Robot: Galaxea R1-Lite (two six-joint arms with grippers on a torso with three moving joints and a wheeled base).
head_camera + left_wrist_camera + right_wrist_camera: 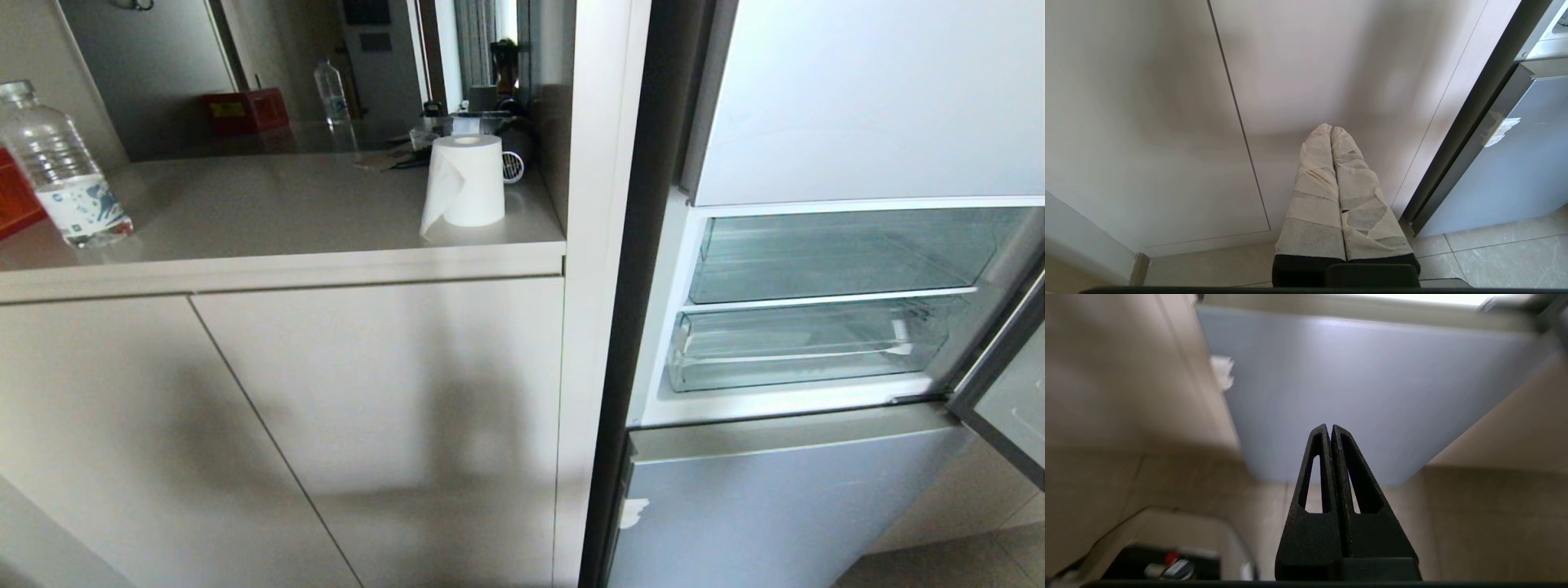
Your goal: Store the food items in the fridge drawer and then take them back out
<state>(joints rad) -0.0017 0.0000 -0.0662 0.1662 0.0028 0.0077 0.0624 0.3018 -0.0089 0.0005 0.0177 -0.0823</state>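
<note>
The fridge stands open at the right of the head view. Its clear fridge drawer (804,347) sits pushed in under a glass shelf (833,296), and I see nothing inside it. No food items show in any view. My left gripper (1331,130), its fingers wrapped in pale tape, is shut with nothing in it and hangs low before the beige cabinet doors. My right gripper (1329,428), plain black, is shut and empty, pointing at the fridge's lower blue-grey door (1363,384). Neither arm shows in the head view.
A paper roll (465,181) and a water bottle (61,167) stand on the beige counter (269,212) left of the fridge. The open fridge door (1008,384) juts out at the far right. Tiled floor (1494,257) lies below the cabinet.
</note>
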